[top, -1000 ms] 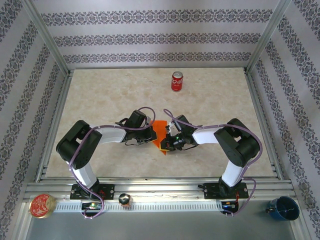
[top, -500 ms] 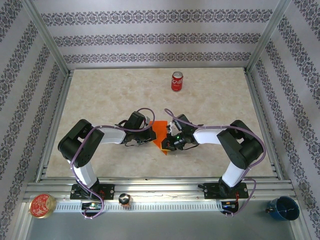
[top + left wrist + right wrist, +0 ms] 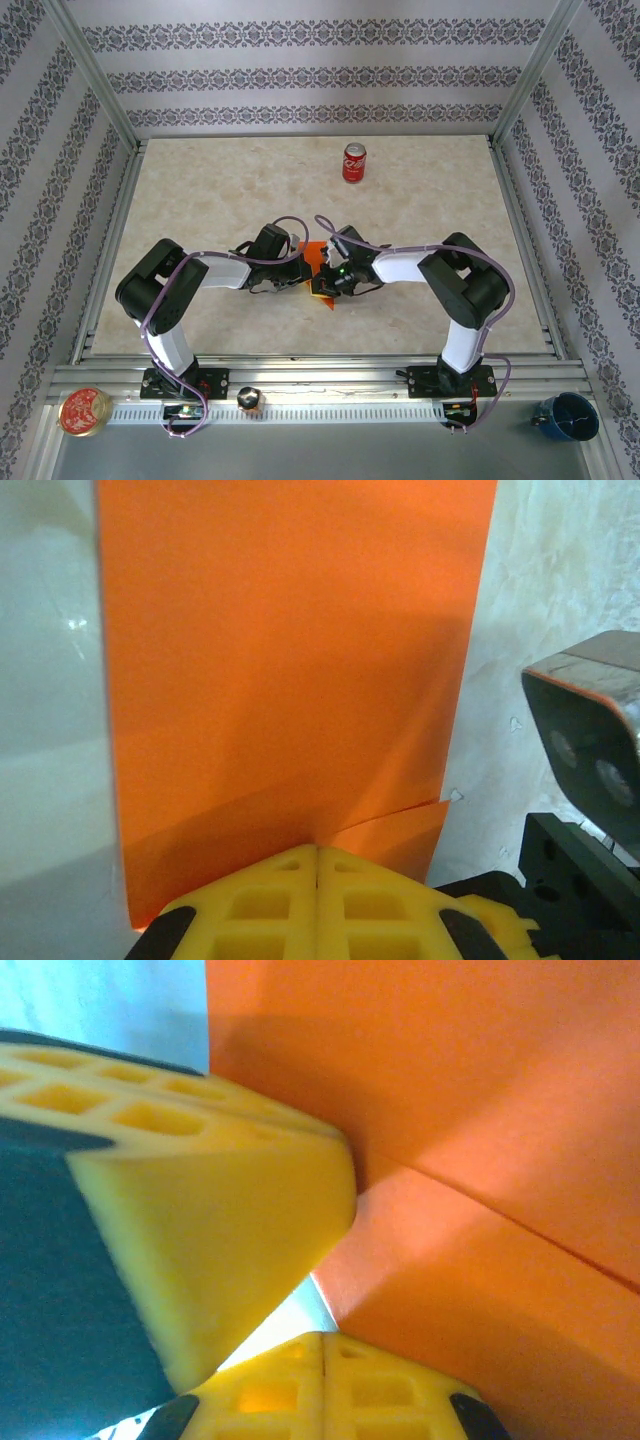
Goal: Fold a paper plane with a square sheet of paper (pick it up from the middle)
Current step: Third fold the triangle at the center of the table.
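Two hands met over the square sheet of paper (image 3: 317,252), which lay near the middle of the surface (image 3: 200,190), well apart from the red soda can (image 3: 354,162) at the far side. The left hand (image 3: 293,277) was clenched, its yellow tips pressed together. The right hand (image 3: 326,281) was clenched too. Whether either had nipped a layer of paper between its tips could not be told.

The step looked like setting a fold. To do it well, one hand would best pin the sheet so that it could not slide on the smooth surface. The other would then run its closed tips along the fold line with light, even pressure. Thin paper of this kind would probably buckle or tear under a hard push. The folded edge should also be checked for alignment before the crease was made sharp.

In the left wrist view the sheet stretched away from that hand's tips, its near edge lying at them. A small turned-over flap (image 3: 395,830) sat just to their right. In the right wrist view the paper spread above and to the right of the right hand's tips, crossed by a slanting fold line. One finger of the left hand (image 3: 210,1210) stood close on the left, and a sliver of bare surface showed between the two hands.
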Available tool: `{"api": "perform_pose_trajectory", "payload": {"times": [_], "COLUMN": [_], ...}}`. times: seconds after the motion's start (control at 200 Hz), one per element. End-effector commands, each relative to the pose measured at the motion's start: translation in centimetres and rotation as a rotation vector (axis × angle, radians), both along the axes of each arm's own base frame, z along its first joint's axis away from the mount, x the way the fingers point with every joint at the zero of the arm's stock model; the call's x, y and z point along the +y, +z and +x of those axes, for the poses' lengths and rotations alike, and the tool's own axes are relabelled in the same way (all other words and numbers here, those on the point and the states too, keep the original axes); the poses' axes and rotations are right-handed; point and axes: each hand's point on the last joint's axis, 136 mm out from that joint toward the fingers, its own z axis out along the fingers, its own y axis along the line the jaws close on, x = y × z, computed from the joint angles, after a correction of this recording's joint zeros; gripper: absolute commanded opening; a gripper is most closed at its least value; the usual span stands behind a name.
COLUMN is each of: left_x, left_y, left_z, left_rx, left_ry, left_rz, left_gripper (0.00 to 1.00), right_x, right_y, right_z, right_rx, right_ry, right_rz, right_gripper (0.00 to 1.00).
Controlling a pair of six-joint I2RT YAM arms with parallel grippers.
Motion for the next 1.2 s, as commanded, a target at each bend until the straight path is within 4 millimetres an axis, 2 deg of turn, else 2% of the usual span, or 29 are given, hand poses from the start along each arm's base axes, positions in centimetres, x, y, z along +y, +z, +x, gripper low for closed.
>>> {"api": "perform_pose_trajectory", "payload": {"times": [0.0, 0.155, 0.4, 0.49, 0.58, 0.65, 0.709, 0.784, 0.944, 1.084, 1.194], "left_x": [1.7, 1.9, 2.0, 1.9, 1.9, 1.8, 1.8, 1.8, 1.6, 0.7, 0.0], "left_y": [-2.2, -2.7, -2.9, -2.9, -2.7, -2.6, -2.6, -2.4, -1.5, 0.5, 2.7], "left_z": [-1.3, -1.4, -1.6, -1.7, -1.6, -1.6, -1.5, -1.5, -1.3, -0.7, -0.4], "left_rx": [0.067, 0.074, 0.081, 0.083, 0.080, 0.079, 0.079, 0.075, 0.068, 0.033, -0.023], "left_ry": [0.037, 0.057, 0.083, 0.092, 0.093, 0.092, 0.091, 0.093, 0.092, 0.042, 0.009], "left_rz": [0.065, 0.059, 0.027, 0.016, 0.010, 0.010, 0.011, 0.009, -0.002, -0.020, -0.045], "left_gripper": [0.03, 0.01, 0.01, 0.01, 0.01, 0.01, 0.01, 0.01, 0.03, 0.05, 0.07], "right_x": [-1.8, -2.5, -5.3, -4.9, -3.5, -2.8, -2.7, -2.9, -4.6, -5.9, -6.2], "right_y": [-2.6, -1.4, -0.3, 1.7, 4.1, 4.9, 4.4, 2.9, -1.4, -3.3, -3.5], "right_z": [-1.8, -3.5, -5.7, -4.9, -3.3, -2.5, -1.9, -1.4, -2.5, -4.1, -4.3], "right_rx": [0.044, 0.052, 0.091, 0.051, -0.019, -0.049, -0.053, -0.022, 0.037, 0.062, 0.058], "right_ry": [-0.020, 0.000, -0.031, -0.040, -0.050, -0.039, -0.037, -0.053, -0.079, -0.079, -0.080], "right_rz": [-0.092, -0.040, 0.026, 0.077, 0.137, 0.136, 0.111, 0.072, -0.040, -0.088, -0.099], "right_gripper": [0.03, 0.04, 0.06, 0.06, 0.06, 0.06, 0.08, 0.08, 0.05, 0.03, 0.02]}}
